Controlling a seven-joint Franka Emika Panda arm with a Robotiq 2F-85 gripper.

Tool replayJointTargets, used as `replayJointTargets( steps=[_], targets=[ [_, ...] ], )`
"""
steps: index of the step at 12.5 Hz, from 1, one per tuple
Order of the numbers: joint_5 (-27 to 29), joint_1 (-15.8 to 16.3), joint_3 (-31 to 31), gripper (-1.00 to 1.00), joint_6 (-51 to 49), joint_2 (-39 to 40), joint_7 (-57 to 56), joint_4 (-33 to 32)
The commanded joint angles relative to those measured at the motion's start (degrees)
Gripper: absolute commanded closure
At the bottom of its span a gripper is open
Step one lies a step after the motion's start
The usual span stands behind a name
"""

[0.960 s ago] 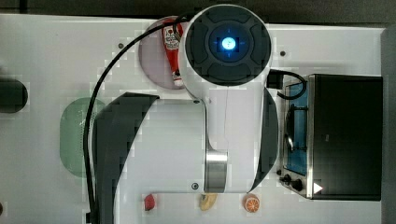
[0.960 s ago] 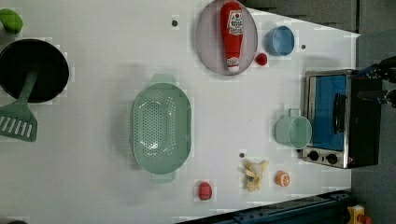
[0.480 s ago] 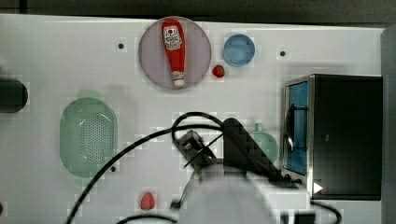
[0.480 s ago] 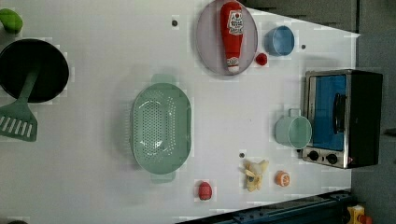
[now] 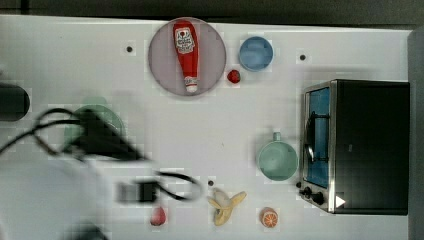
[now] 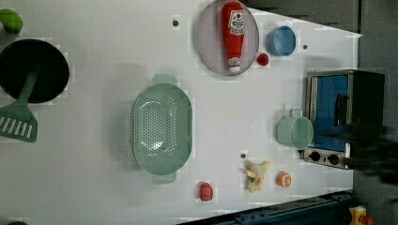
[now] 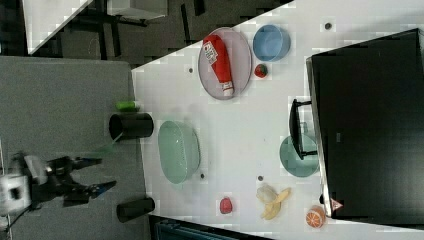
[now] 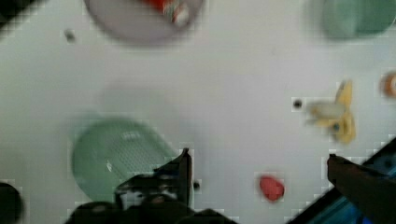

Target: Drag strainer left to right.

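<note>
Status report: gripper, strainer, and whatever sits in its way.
Gripper open, jaws wide, holding nothing. Strainer untouched on the table. Mug and toaster oven stand towards the left view's right.

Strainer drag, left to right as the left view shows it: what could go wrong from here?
1. The gripper is open and off the strainer; a shallow hook on its rim may slip mid-drag.
2. In the left view, the mug and toaster oven stand to the right of the strainer; a long drag could hit them.
3. The banana and red fruit lie just below that path; a skewed drag might sweep them.
</note>
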Motion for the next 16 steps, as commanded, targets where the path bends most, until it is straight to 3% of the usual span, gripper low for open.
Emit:
replayJointTargets(
  steps=[1,5,10,16],
  targets=[
    [-0.63,1.77,7.24,-1.0,5.28,7.74,16.95,-3.04],
    [-0.7,1.83,14.37,-1.0,18.4,18.84,40.65,-3.66],
    [-3.68,2.04,15.39,-1.0,29.56,31.19,63.17,-5.58],
    [-9.26,2.17,14.12,-1.0,43.16,44.0,65.16,-7.24]
  ],
)
